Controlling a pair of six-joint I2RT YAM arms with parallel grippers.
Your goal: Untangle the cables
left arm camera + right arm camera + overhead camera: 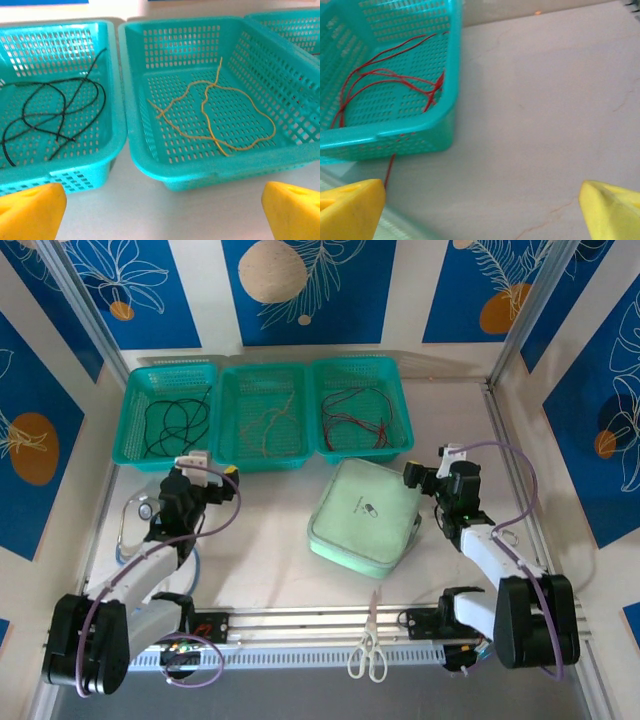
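Note:
The cables lie apart in three teal baskets at the back of the table. The black cable [172, 420] [60, 107] is coiled in the left basket [135, 390]. The tan-yellow cable [272, 422] [210, 115] loops in the middle basket [262, 462] [210, 170]. The dark red cable [358, 420] [385, 75] lies in the right basket [400, 390] [395, 132], with one end [389, 170] hanging out over the near wall. My left gripper [210, 465] [162, 210] is open just before the middle basket, holding nothing. My right gripper [430, 462] [482, 205] is open over bare table beside the right basket.
A pale green zipped pouch [362, 515] lies mid-table between the arms. A light-blue stethoscope [140, 515] sits under the left arm. White-handled scissors [368, 650] rest on the metal rail [300, 618] at the near edge. Walls close in on both sides.

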